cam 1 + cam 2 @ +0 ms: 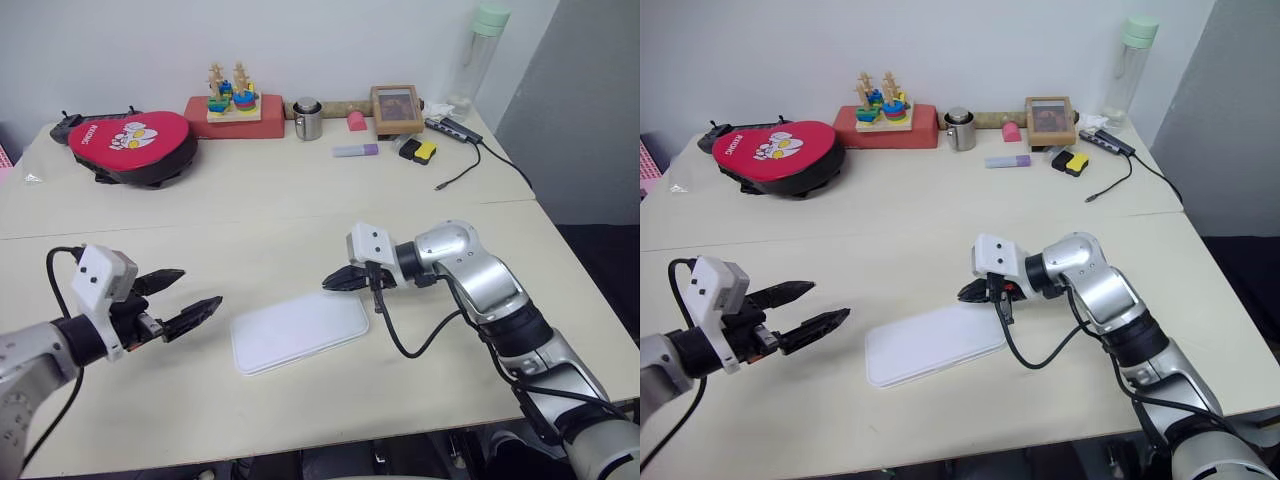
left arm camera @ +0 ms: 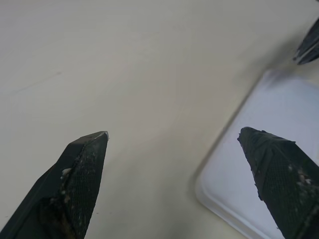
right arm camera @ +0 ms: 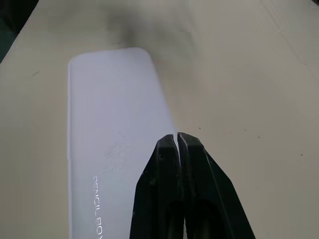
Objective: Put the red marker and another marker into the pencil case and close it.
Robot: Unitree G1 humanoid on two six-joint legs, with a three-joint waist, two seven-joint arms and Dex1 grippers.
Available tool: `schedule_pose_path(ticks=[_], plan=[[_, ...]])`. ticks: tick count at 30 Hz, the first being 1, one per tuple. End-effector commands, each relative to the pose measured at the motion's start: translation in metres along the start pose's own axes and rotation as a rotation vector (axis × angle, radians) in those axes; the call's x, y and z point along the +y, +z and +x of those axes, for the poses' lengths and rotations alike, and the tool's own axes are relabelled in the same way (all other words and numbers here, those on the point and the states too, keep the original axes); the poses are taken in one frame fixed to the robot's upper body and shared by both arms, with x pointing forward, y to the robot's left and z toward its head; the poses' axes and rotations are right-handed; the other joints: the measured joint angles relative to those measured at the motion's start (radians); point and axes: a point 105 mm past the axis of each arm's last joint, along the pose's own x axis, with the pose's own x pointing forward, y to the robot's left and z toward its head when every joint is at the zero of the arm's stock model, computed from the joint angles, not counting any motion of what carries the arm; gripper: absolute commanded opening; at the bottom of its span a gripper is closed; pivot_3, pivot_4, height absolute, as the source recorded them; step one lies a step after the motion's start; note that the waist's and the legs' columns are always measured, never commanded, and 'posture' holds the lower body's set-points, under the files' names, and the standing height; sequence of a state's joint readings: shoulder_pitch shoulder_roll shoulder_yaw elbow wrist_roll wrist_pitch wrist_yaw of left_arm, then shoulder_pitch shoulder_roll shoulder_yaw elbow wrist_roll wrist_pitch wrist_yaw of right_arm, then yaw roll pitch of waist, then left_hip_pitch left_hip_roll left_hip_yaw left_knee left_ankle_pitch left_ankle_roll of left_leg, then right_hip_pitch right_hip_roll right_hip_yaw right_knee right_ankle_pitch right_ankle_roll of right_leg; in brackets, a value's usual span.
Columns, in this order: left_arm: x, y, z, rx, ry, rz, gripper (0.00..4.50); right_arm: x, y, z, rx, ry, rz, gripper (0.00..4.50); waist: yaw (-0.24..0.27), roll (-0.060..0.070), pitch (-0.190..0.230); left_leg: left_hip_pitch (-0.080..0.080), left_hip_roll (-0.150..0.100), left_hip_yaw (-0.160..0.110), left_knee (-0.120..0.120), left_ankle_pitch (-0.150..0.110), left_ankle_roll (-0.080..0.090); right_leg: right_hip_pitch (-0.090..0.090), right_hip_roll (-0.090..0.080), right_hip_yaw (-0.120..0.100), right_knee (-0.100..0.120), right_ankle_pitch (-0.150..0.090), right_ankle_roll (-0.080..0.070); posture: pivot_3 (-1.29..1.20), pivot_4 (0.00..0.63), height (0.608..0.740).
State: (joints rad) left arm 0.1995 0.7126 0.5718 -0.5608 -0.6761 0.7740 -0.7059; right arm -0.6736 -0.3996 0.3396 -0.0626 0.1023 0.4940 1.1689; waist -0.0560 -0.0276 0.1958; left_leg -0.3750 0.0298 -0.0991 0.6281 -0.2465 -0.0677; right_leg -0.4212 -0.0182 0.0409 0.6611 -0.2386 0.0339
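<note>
The pencil case (image 1: 300, 330) is a flat white box lying shut on the near middle of the table; its lid reads "PENCIL BOX" in the right wrist view (image 3: 114, 124). My left gripper (image 1: 200, 287) hovers open just left of the case, pointing at its left end, with nothing between its fingers (image 2: 84, 169). My right gripper (image 1: 330, 283) is shut and empty, its tips over the case's far right corner. The red marker and the other marker are out of view.
Along the back stand a red pouch (image 1: 130, 145), a stacking toy on a red box (image 1: 235, 100), a metal cup (image 1: 307, 120), a purple marker (image 1: 355, 151), a picture frame (image 1: 396, 108), a bottle (image 1: 480, 55) and a cabled hub (image 1: 455, 130).
</note>
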Motion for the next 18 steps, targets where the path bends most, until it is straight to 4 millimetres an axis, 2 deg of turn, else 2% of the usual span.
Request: schedule_pose_path(ticks=[1, 4, 5, 8, 14, 18], plan=[[0.003, 0.005, -0.001, -0.105, 0.179, -0.038, 4.5, -0.016, 0.002, -0.018, -0.119, -0.281, 0.16, 0.07, 0.004, -0.001, 0.0, 0.0, 0.0, 0.0, 0.0, 0.0, 0.0, 0.0, 0.0, 0.0, 0.0, 0.0, 0.0, 0.0, 0.15, 0.74], [0.015, 0.002, -0.004, -0.156, 0.32, -0.093, 4.5, -0.015, -0.017, -0.029, -0.22, -0.407, 0.33, 0.07, 0.008, -0.001, -0.001, -0.001, 0.0, -0.001, 0.002, 0.0, 0.0, 0.0, 0.0, 0.0, 0.0, 0.001, 0.002, 0.0, 0.15, 0.74], [0.018, 0.002, -0.005, -0.168, 0.35, -0.093, 4.5, -0.019, -0.031, -0.035, -0.206, -0.478, 0.361, 0.07, 0.008, -0.001, -0.001, -0.001, 0.0, -0.001, 0.001, 0.0, 0.0, 0.0, 0.0, 0.0, 0.0, 0.001, 0.002, 0.0, 0.15, 0.74], [0.028, -0.002, -0.008, -0.192, 0.446, -0.112, 4.5, -0.027, -0.055, -0.054, -0.186, -0.645, 0.375, 0.07, 0.007, -0.002, -0.001, 0.0, -0.001, 0.0, 0.002, 0.0, 0.0, 0.001, 0.0, 0.001, 0.0, 0.002, 0.0, 0.0, 0.15, 0.74], [0.039, -0.009, -0.017, -0.235, 0.594, -0.173, 4.5, -0.03, -0.056, -0.069, -0.295, -0.86, 0.476, 0.07, -0.001, -0.002, -0.001, 0.001, -0.001, 0.003, 0.003, 0.0, 0.0, 0.001, 0.0, 0.004, 0.0, 0.004, 0.001, 0.0, 0.15, 0.74], [0.031, -0.026, -0.015, -0.209, 0.668, -0.199, 4.5, -0.027, -0.059, -0.076, -0.314, -0.969, 0.43, 0.07, 0.0, -0.002, -0.001, 0.001, 0.0, 0.002, 0.002, 0.0, 0.0, 0.001, 0.001, 0.003, 0.0, 0.004, 0.002, 0.0, 0.15, 0.74]])
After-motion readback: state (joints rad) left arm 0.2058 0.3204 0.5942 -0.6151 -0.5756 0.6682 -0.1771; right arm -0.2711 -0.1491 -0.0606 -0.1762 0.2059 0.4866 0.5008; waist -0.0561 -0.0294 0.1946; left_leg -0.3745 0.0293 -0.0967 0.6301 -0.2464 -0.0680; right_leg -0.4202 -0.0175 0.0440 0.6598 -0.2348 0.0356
